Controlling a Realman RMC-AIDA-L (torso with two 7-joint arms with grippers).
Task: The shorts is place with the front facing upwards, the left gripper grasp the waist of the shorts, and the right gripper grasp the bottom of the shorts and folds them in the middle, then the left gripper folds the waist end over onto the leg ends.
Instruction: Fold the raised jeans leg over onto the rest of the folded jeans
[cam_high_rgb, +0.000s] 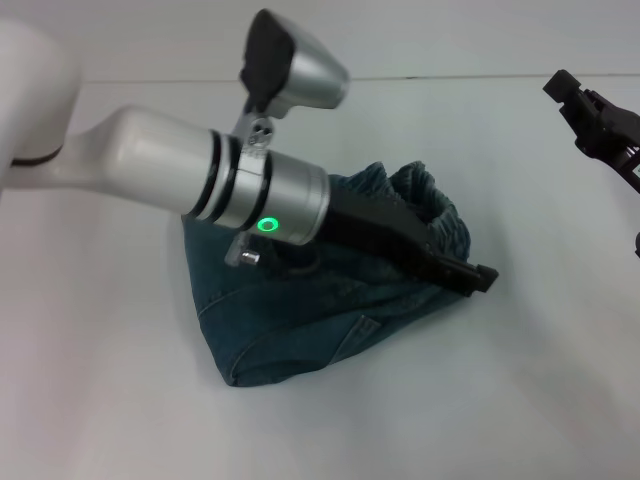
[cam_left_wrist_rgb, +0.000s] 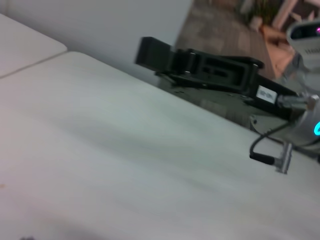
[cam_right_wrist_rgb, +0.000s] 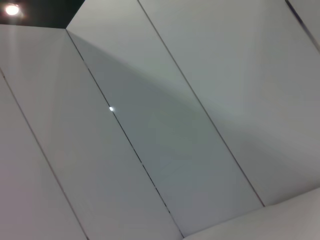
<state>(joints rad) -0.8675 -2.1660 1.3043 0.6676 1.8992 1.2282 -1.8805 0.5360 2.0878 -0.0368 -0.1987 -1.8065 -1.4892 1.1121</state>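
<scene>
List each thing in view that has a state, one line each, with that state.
shorts: dark teal, folded into a bunched heap on the table, elastic waist gathered on the side nearer the right arm.
left gripper: low over the shorts at the waist end, fingers wide open.
right gripper: raised off the table, away from the shorts, holding nothing.
table: white, bearing the shorts.

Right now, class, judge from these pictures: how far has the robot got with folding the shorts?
Done: the shorts already lie bunched into a compact folded bundle on the table, so the middle fold looks made. In hand: the left gripper sits low over the bundle's right edge; it is open, holding nothing. The right gripper is raised clear at the far right. Left: neatly finishing the waist-over-legs fold and withdrawing.
</scene>
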